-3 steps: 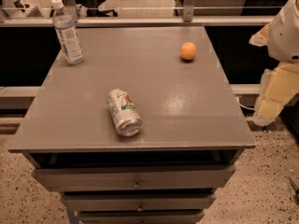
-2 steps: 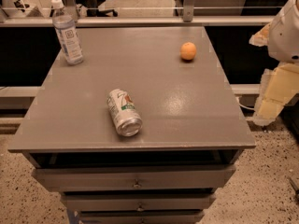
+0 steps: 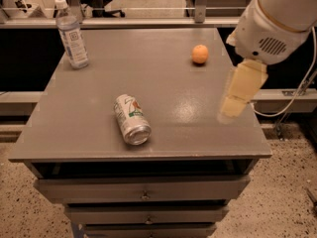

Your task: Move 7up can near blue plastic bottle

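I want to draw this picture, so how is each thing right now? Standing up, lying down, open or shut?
7up can: lying on its side near the front of the table, nothing touching it.
blue plastic bottle: standing upright at the back left, cap on.
orange: sitting at the back right.
claw: hanging above the table's right side, apart from the can.
drawers: shut.

1 high view looks down on table (image 3: 89, 128); pincer (image 3: 234, 104) at right.
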